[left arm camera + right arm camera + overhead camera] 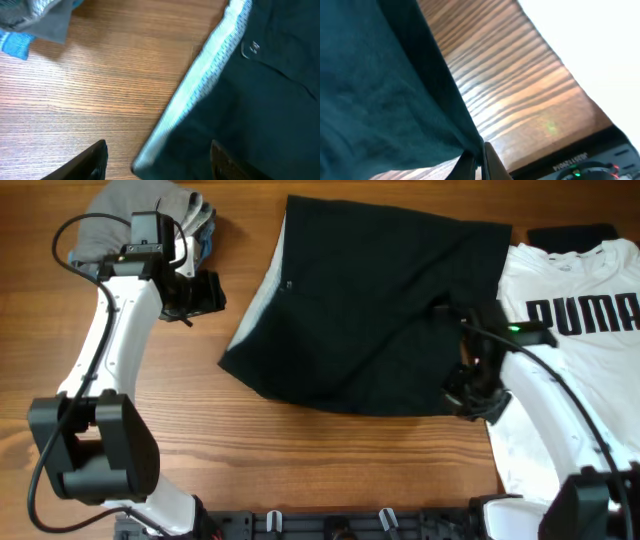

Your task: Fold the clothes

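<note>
Between R jaws, black garment (380, 75) hem, pinched

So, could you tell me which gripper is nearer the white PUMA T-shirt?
Right. The right gripper is at the edge of the black garment, beside the T-shirt; the left gripper is beyond that garment's far side.

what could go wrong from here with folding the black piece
1. The right gripper seems to pinch only the very edge of the black garment; a pull could slip it free.
2. The right arm hangs over the white PUMA T-shirt, so a sweep might drag it.
3. The left gripper is open short of the white lining edge; it may catch just one layer.
</note>
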Available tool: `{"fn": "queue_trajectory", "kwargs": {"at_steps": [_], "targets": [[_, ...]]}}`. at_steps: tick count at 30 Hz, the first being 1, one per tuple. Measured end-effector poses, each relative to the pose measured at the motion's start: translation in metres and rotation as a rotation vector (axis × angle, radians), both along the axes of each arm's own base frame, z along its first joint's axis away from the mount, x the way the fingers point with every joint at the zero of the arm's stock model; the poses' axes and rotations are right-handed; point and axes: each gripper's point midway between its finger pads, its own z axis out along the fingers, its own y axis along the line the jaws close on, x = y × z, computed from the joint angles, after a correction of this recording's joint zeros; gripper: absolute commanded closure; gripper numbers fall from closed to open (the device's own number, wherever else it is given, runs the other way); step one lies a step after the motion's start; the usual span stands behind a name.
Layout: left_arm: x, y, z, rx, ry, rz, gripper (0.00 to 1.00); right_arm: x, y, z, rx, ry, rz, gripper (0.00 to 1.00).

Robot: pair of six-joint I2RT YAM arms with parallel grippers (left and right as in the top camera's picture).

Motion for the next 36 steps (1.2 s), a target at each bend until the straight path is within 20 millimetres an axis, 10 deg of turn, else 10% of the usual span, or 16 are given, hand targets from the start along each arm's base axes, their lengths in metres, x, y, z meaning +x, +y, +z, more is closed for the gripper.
{"fn": "queue_trajectory", "kwargs": {"at_steps": [6,16,19,33,35,36], "targets": [[-0.047,-0.014,-0.050,-0.042,0.290,-0.034,0.59,-0.002,-0.011,0.002,-0.014,0.000,0.008,0.96],[-0.098,-0.037,-0.106,-0.175,0.404,-0.079,0.60,0.004,-0.013,0.001,-0.028,-0.026,0.017,0.96],[-0.095,-0.038,-0.108,-0.178,0.385,-0.086,0.96,0.005,-0.013,0.001,-0.028,-0.030,0.017,0.96],[-0.088,0.000,-0.096,-0.178,0.377,0.058,0.96,-0.004,-0.009,0.002,0.008,0.004,0.106,0.96],[-0.078,0.001,-0.069,-0.172,0.300,0.054,0.27,-0.004,-0.007,0.002,0.023,0.002,0.128,0.96],[-0.075,0.002,-0.059,-0.170,0.268,0.049,0.09,-0.004,-0.007,0.002,0.027,0.000,0.135,0.96]]}}
